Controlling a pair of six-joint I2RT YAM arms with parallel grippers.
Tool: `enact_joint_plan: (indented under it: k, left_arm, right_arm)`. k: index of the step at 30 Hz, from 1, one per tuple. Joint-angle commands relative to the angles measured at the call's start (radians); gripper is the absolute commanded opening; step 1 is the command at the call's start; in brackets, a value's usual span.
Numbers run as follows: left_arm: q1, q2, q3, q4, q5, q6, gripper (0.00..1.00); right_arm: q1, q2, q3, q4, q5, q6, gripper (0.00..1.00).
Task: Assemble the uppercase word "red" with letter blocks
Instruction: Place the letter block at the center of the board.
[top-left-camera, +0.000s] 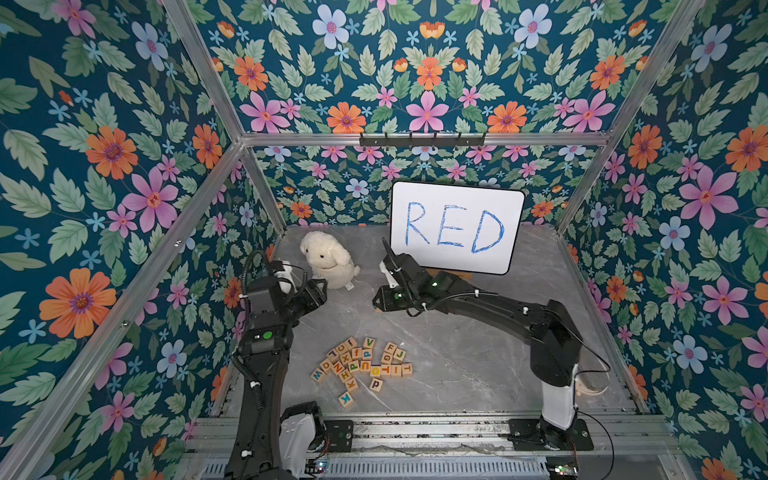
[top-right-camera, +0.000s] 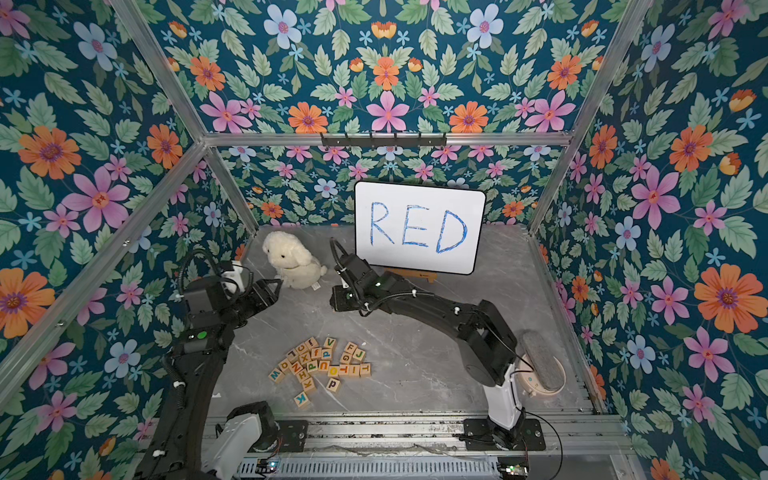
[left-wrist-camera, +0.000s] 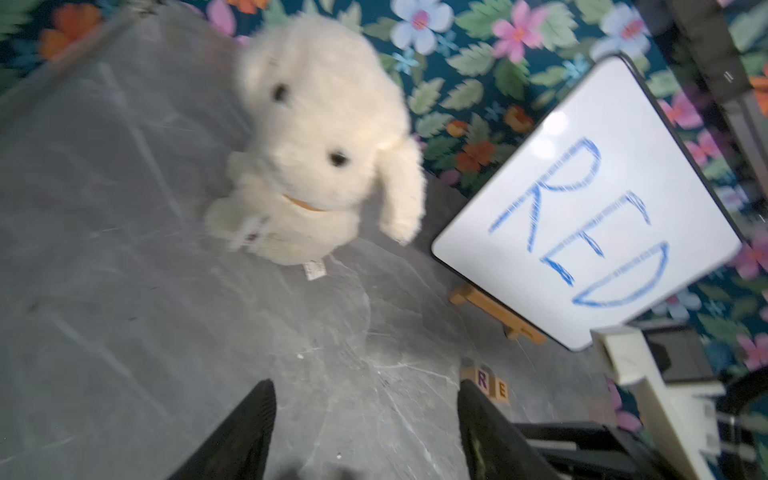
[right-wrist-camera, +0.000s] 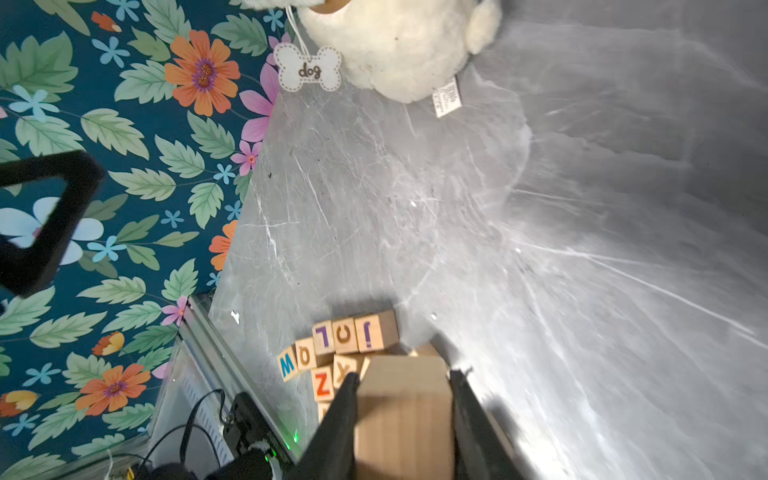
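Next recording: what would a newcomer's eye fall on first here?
The white board with blue handwritten RED stands at the back of the table, a white plush dog beside it. A loose heap of letter blocks lies near the front, and the right gripper has its jaws closed on a wooden block. Floral wallpaper covers every wall.

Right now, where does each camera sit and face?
Top views: high at the front, looking down toward the back wall; left arm, right arm, whiteboard, plush dog, block pile.
Left wrist: on left arm, facing plush dog and whiteboard; open jaws show.
Right wrist: on right arm, facing block pile; jaws shut on wooden block.
Shared: both wrist views catch the plush dog.
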Motion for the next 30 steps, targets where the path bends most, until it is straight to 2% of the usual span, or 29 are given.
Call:
enact_joint_plan:
  k: [1, 5, 9, 13, 16, 18, 24, 28, 30]
  left_arm:
    - [-0.139, -0.025, -0.023, 0.206, -0.029, 0.125, 0.7]
    - [-0.272, -0.044, -0.071, 0.316, -0.016, 0.274, 0.66]
    - [-0.372, -0.079, -0.152, 0.472, 0.048, 0.464, 0.58]
    - [-0.469, -0.104, -0.199, 0.601, 0.097, 0.588, 0.54]
    - [-0.567, -0.112, -0.21, 0.648, 0.063, 0.694, 0.55]
    - [-0.607, -0.099, -0.219, 0.707, 0.058, 0.719, 0.55]
    - [-0.687, -0.005, -0.206, 0.861, 0.075, 0.732, 0.54]
    - [-0.706, 0.055, -0.162, 0.838, 0.118, 0.74, 0.56]
    - [-0.715, 0.054, -0.175, 0.887, 0.106, 0.72, 0.57]
  right_arm:
    - [-0.04, -0.147, -0.168, 0.123, -0.011, 0.057, 0.18]
    - [-0.093, -0.345, -0.344, 0.155, -0.042, 0.105, 0.18]
    - [-0.124, -0.497, -0.43, 0.189, -0.077, 0.124, 0.18]
    - [-0.126, -0.597, -0.482, 0.268, -0.103, 0.161, 0.19]
    - [-0.142, -0.642, -0.55, 0.416, -0.155, 0.262, 0.2]
    - [-0.157, -0.654, -0.575, 0.483, -0.192, 0.335, 0.2]
    - [-0.16, -0.716, -0.588, 0.491, -0.201, 0.385, 0.2]
    - [-0.16, -0.737, -0.595, 0.524, -0.23, 0.417, 0.2]
    - [-0.16, -0.739, -0.59, 0.527, -0.253, 0.419, 0.21]
